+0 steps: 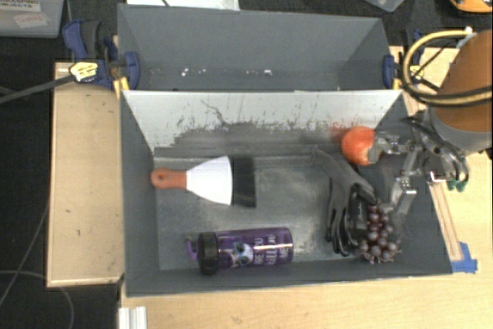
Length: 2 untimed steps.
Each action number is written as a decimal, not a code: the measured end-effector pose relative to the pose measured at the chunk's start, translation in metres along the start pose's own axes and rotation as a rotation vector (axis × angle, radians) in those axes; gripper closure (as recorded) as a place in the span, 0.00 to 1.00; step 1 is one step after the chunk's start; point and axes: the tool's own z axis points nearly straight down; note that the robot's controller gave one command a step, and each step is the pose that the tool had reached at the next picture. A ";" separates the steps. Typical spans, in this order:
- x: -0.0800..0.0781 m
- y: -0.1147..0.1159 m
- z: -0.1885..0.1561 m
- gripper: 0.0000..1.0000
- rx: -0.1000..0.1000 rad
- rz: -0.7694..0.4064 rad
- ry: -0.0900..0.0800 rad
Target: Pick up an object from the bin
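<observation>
My gripper [391, 177] hangs at the bin's right side, open, with nothing between its fingers. One fingertip [380, 147] is beside an orange ball [357, 145] near the back wall. The other fingertip [403, 203] is just above a bunch of dark purple grapes [377, 233] at the front right. A black glove-like thing [343, 204] lies left of the grapes, partly under them.
A brush [216, 179] with a white body, orange handle and black bristles lies at the left middle. A purple bottle [243, 248] with a black cap lies on its side along the front wall. The arm comes in over the right rim.
</observation>
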 end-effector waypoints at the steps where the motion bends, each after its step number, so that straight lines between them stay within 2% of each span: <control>1: -0.002 0.001 -0.005 0.00 0.001 -0.006 -0.008; 2: 0.021 -0.029 0.124 0.00 0.004 -0.242 -0.020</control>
